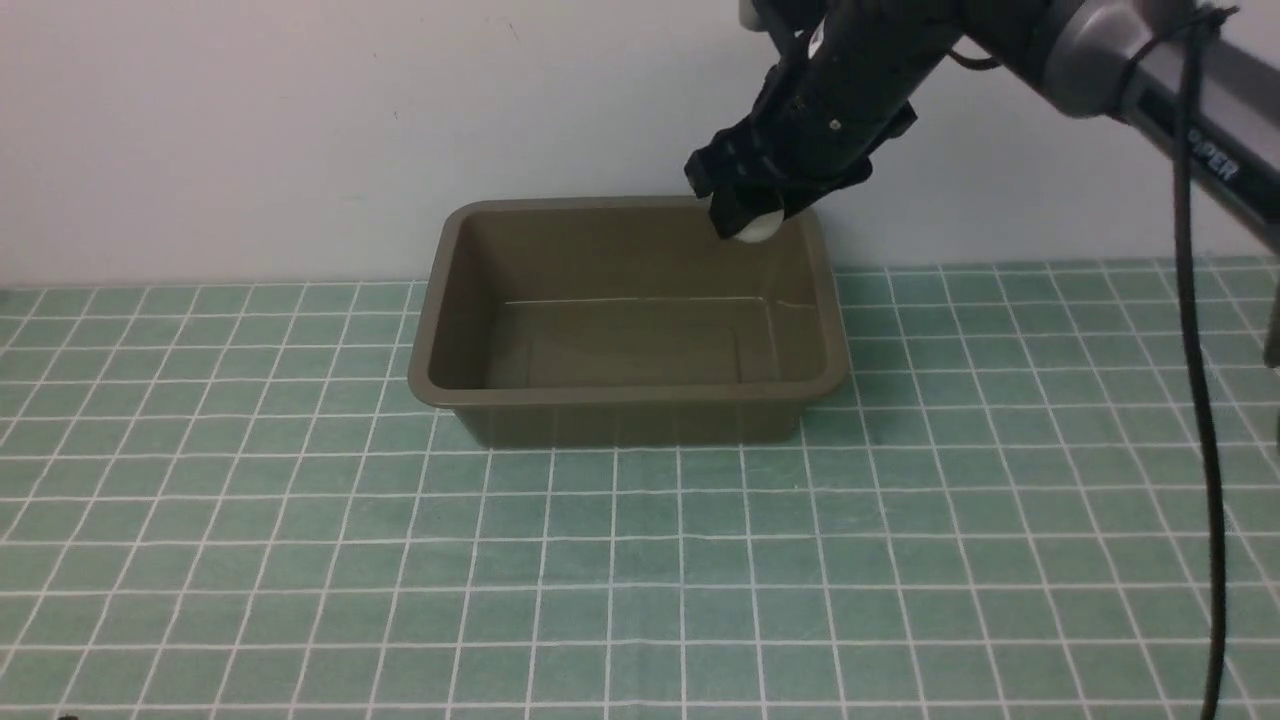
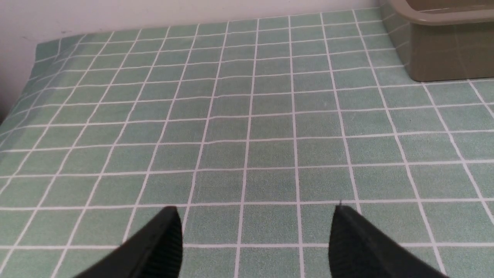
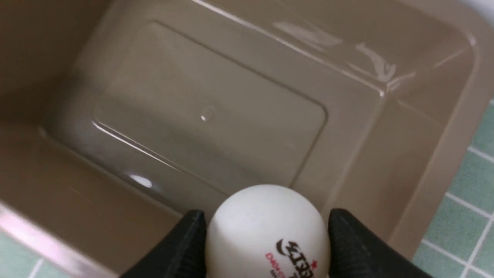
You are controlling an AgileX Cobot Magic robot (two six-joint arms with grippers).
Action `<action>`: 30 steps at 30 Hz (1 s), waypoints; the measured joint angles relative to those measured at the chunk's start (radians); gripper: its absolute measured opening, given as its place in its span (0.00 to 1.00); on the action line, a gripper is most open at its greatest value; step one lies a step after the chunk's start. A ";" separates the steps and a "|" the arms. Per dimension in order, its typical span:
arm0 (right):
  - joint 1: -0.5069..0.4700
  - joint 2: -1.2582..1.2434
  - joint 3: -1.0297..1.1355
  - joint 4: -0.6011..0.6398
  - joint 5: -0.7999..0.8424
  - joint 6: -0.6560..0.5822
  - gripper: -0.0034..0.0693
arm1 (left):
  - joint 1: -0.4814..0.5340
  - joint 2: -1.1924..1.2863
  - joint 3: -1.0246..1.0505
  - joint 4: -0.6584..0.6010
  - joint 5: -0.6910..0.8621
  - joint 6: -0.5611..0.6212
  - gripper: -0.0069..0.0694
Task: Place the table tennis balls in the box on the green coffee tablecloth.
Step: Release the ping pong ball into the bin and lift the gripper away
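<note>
The olive-brown box (image 1: 628, 392) stands on the green checked tablecloth (image 1: 300, 560) near the back wall, with nothing inside it. My right gripper (image 1: 745, 222) hangs over the box's far right corner, shut on the white table tennis ball (image 1: 757, 229). In the right wrist view the ball (image 3: 266, 227) sits between the two black fingertips (image 3: 349, 239), with black and red print on it, above the box's bare floor (image 3: 208, 116). My left gripper (image 2: 254, 231) is open and empty over bare cloth; it does not show in the front view.
A white wall runs close behind the box. The right arm's black cable (image 1: 1200, 400) hangs down at the right. In the left wrist view the box's corner (image 2: 444, 50) is at the far side and the cloth's edge (image 2: 23, 100) drops off.
</note>
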 joint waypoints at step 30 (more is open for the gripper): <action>0.000 0.123 0.000 -0.004 -0.002 -0.003 0.55 | 0.000 0.000 0.000 0.000 0.000 0.000 0.69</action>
